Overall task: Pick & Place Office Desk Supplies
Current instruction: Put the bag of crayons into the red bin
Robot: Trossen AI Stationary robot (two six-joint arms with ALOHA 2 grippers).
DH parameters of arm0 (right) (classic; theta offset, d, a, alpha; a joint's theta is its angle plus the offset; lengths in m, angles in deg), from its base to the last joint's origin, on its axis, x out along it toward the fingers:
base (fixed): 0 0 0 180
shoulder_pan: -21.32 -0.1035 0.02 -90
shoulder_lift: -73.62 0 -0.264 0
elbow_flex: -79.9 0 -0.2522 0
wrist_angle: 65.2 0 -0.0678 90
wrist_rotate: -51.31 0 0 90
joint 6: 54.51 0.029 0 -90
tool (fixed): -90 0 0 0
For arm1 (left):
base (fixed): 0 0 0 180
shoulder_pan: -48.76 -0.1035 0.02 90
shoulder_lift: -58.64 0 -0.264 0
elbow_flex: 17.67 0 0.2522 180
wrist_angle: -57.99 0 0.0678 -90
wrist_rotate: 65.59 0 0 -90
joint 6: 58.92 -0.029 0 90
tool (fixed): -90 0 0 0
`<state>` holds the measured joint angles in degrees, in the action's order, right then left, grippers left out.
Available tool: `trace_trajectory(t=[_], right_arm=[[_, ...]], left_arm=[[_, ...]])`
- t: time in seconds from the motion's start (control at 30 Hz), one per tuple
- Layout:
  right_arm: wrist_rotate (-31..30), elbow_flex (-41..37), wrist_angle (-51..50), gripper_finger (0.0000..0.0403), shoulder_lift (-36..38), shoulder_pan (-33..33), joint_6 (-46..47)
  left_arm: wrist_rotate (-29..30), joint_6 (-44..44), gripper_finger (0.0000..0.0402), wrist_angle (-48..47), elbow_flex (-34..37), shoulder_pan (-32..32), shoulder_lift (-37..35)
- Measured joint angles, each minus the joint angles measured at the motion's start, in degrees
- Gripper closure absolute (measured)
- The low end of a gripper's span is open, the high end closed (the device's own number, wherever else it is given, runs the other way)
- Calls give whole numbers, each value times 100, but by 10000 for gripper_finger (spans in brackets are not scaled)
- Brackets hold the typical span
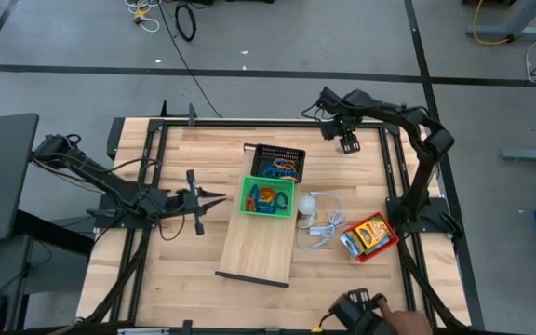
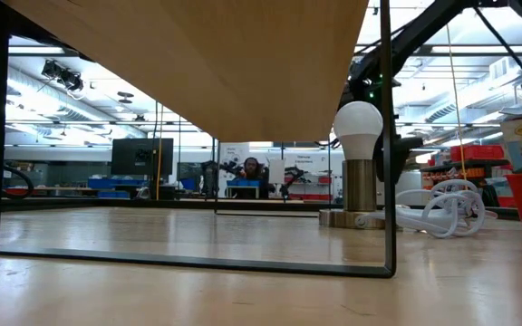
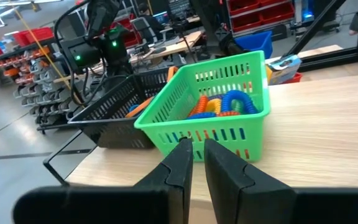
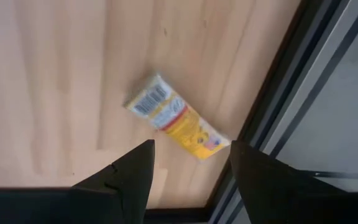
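My right claw [image 1: 347, 144] hangs over the table's far right corner, at about one o'clock from the table's middle, fingers spread wide with nothing between them. Straight below it, on the bare wood close to the dark frame rail [image 4: 303, 81], lies a small yellow box [image 4: 178, 117] with a barcode on one end. It sits flat and slantwise, and in my wrist view it shows between and just beyond my two fingertips, which do not touch it.

My left claw [image 1: 214, 197] waits high at nine o'clock, fingers nearly together and holding nothing, pointed at the green basket [image 1: 247, 191]. That basket stands on the far end of the long pale board [image 1: 259, 247] and holds blue and orange coiled bands [image 3: 225, 104]. Just behind it, at twelve o'clock, is a black basket [image 1: 291, 153] with more bands. At four o'clock a red tray [image 1: 389, 247] carries a yellow and green box [image 1: 370, 234], with a white bulb [image 2: 358, 124] and cord between it and the board.
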<state>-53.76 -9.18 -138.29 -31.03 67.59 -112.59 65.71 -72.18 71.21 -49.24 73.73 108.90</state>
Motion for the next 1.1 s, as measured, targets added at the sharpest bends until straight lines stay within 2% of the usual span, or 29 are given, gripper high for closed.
trace_trajectory(t=[0.2,0.37,0.9,1.1], right_arm=[[-9,0,23,183,-171,317,-131],[387,0,121,183,-301,481,-136],[198,-8,220,183,-679,531,-567],[200,-309,390,183,-679,541,-839]], left_arm=[[-2,37,351,-36,0,-40,0],[-2,35,351,-37,0,-37,0],[-2,37,351,-44,0,-37,0],[0,37,351,-48,0,-37,0]])
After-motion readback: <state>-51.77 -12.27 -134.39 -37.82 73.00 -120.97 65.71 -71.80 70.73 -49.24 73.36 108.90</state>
